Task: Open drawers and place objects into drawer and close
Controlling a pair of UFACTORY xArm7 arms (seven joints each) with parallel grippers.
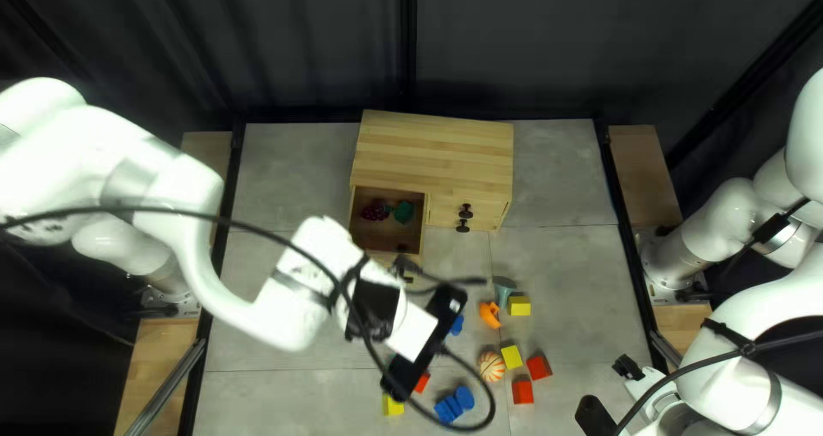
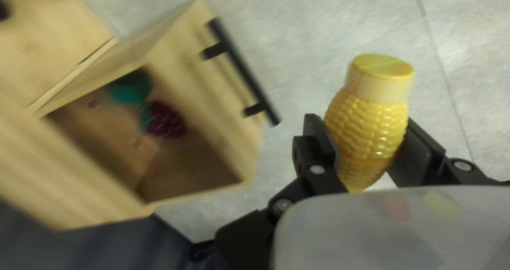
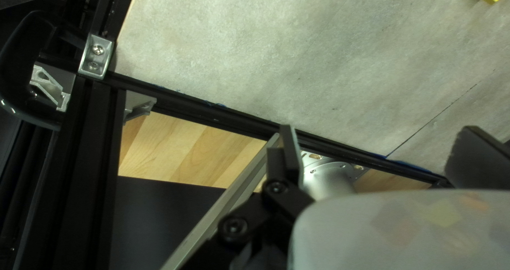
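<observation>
Both left jaws grasp the toy corn [image 2: 369,126], outside the open drawer [image 2: 210,105], towards the worktop's [image 1: 557,273] near edge; the right jaws stand parted. Clear the handle [image 2: 244,72] before lowering it inside.

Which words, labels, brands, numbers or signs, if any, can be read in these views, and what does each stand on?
No text can be read in any view.
Left arm: small dark marks on its white shell, too small and blurred to read.
Toy corn and wooden cabinet: no lettering visible.
</observation>
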